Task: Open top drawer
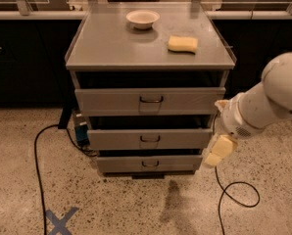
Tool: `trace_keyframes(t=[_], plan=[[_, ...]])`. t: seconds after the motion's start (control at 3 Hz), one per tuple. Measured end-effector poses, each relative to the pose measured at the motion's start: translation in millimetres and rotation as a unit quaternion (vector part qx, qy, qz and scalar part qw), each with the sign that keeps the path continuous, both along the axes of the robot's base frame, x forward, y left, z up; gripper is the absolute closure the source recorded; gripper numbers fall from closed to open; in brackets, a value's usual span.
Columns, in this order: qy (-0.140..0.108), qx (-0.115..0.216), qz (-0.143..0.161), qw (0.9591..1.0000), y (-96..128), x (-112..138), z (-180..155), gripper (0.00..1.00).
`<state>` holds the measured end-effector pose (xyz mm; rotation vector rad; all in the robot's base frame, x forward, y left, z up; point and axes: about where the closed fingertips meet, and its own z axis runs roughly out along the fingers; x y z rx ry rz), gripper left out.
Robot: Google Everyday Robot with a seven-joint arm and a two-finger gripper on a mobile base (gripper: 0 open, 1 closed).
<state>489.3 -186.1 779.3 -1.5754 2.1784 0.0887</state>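
Bowl point(142, 18), sponge point(182, 44) on cabinet top point(107, 48); claw point(218, 152) below, beside.
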Motion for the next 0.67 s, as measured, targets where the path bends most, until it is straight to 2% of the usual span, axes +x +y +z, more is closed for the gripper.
trace_keyframes(t=[0.33, 0.67], plan=[[-0.030, -0.001, -0.004, 0.9995, 25.5, 27.6, -38.5, 0.00], [-0.057, 0.004, -0.010, 0.9983, 26.8, 39.6, -31.7, 0.00]])
